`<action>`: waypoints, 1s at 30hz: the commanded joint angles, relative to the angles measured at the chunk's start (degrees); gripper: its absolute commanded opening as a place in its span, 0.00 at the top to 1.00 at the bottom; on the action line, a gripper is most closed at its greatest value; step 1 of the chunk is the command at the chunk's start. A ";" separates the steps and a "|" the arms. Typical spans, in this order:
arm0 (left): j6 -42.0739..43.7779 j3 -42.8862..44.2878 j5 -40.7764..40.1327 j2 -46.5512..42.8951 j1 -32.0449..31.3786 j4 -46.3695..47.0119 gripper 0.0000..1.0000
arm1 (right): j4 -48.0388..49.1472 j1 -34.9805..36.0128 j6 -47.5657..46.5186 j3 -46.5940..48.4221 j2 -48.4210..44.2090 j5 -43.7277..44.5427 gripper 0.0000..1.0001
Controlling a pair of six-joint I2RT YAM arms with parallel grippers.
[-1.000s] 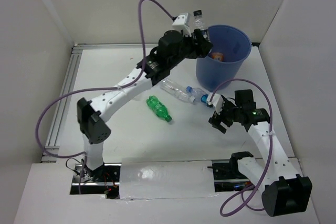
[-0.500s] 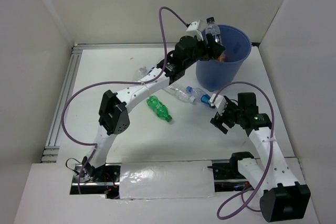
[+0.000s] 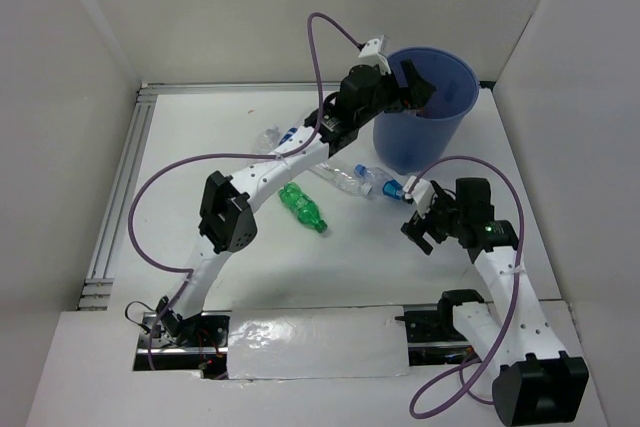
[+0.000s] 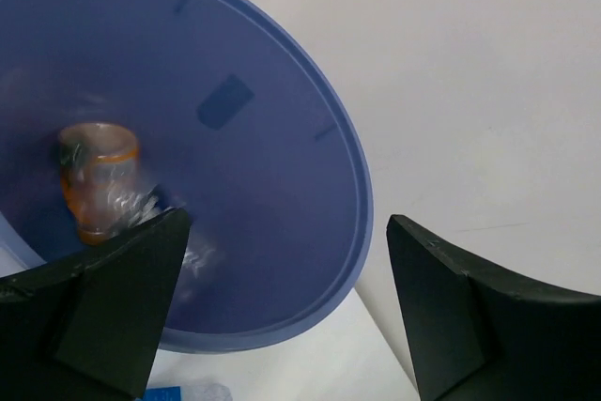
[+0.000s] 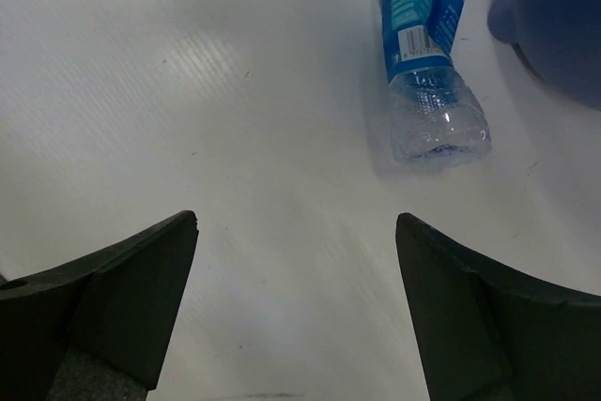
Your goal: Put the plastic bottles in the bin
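The blue bin (image 3: 421,143) stands at the back right of the table. My left gripper (image 3: 417,87) hangs open over its near rim, holding nothing. In the left wrist view the open left gripper (image 4: 288,223) looks down into the bin (image 4: 282,138), where an orange bottle (image 4: 96,181) and a blurred clear bottle (image 4: 195,254) lie. On the table are a green bottle (image 3: 302,207), a clear bottle (image 3: 338,175), a blue-labelled bottle (image 3: 382,183) and one more clear bottle (image 3: 276,136). My right gripper (image 3: 417,221) is open just short of the blue-labelled bottle (image 5: 423,44).
White walls close in the table on the left, back and right. A metal rail (image 3: 115,197) runs along the left side. The bin's wall (image 5: 563,25) is right beside the blue-labelled bottle. The left arm's purple cable (image 3: 330,27) loops to the left of the bin.
The left arm carried a clear bottle over the bin's rim, then opened; the bottle has left its fingers and lies in the bin. The right gripper shifted slightly toward the blue-labelled bottle.
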 commanded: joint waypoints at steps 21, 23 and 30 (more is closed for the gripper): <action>-11.68 -86.52 -14.12 -75.97 -2.36 -16.44 0.01 | 31.60 12.19 -2.45 2.17 26.13 15.77 0.04; -14.24 -90.56 -14.12 -78.54 -2.36 -17.06 0.01 | 33.80 12.80 -2.45 1.46 27.36 17.46 0.07; -16.62 -94.63 -13.43 -80.84 -2.89 -17.59 0.01 | 35.30 13.86 -2.45 -0.39 30.79 20.72 0.24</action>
